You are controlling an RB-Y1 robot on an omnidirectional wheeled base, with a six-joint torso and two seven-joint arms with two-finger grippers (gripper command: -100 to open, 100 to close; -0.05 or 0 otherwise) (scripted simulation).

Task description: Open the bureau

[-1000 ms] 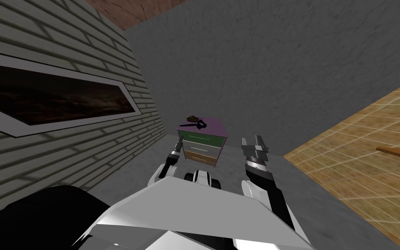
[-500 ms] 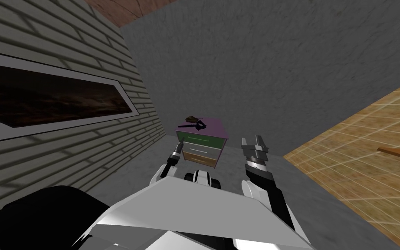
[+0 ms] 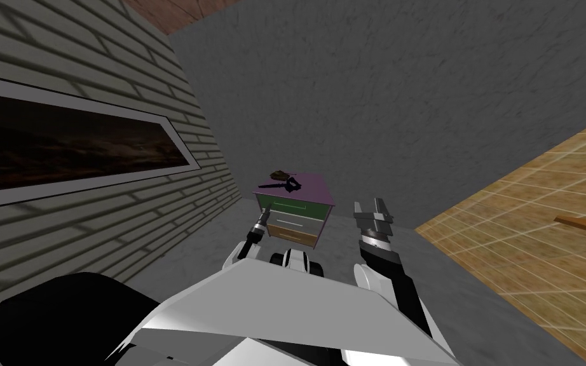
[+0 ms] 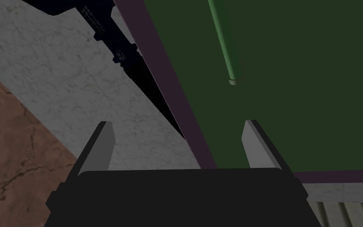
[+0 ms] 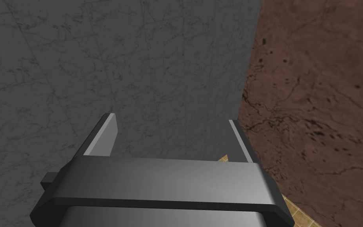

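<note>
Grey walls behind bureau; reach judged underway, left gripper released at green drawer, handle ahead to be grasped

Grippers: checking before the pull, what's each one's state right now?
Left gripper: open, empty, facing the green drawer.
Right gripper: open, empty.
</note>
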